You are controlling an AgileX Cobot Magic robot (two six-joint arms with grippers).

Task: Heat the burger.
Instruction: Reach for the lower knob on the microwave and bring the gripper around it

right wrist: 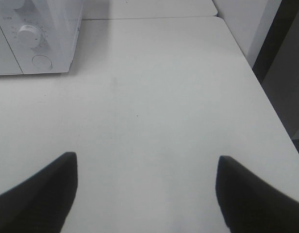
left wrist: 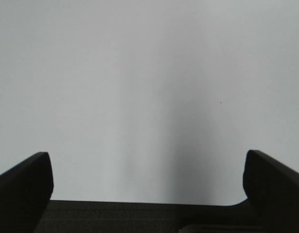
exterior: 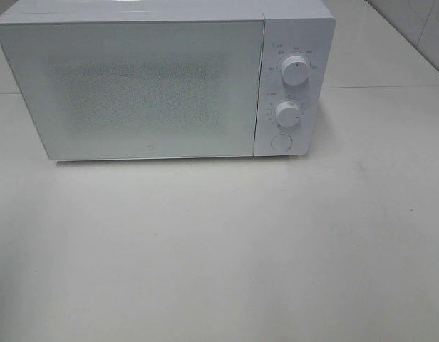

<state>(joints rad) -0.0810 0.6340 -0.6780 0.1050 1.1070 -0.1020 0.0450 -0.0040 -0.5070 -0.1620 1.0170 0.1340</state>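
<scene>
The burger is out of view in every frame. A white microwave [exterior: 145, 85] stands at the back of the table with its door closed; two dials [exterior: 294, 71] and a round button [exterior: 281, 142] sit on its right panel. My left gripper [left wrist: 147, 177] is open above bare white table, nothing between its dark fingers [left wrist: 23, 189]. My right gripper [right wrist: 147, 189] is also open and empty, hovering over the table to the right of the microwave [right wrist: 38, 39]. Neither arm appears in the exterior high view.
The white table [exterior: 219, 249] spreads in front of the microwave. Its right edge [right wrist: 258, 82] shows in the right wrist view, with a wall and dark gap beyond. A table seam runs behind the microwave.
</scene>
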